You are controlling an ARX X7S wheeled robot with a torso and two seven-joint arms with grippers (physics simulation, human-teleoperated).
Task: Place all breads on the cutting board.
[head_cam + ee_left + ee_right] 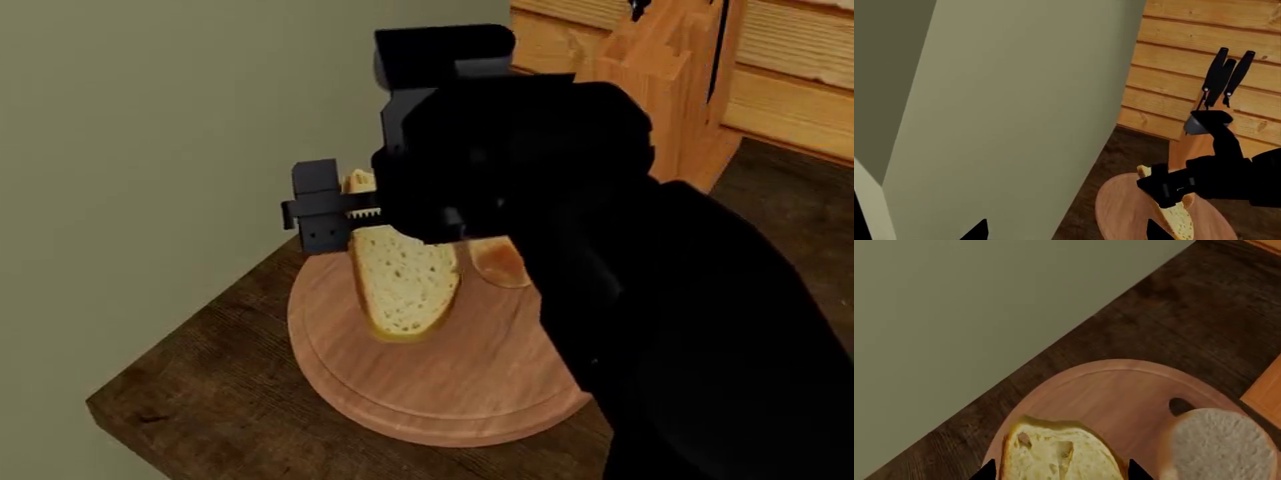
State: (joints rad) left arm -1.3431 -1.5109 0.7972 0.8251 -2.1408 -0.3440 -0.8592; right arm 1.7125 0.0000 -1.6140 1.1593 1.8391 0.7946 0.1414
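Slice (400,285) + roll (501,262) over board (441,390).

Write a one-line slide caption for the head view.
Right gripper holds the bread slice upright over the round cutting board.

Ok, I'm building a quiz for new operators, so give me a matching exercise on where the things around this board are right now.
Things:
1. bread slice
2. roll
3. knife block
4. cutting board

Places:
a. lies flat on the dark tabletop
b. held upright by the right gripper, over the board
c. stands by the plank wall
d. lies on the board, partly hidden by the arm

Pairs: 1-b, 2-d, 3-c, 4-a
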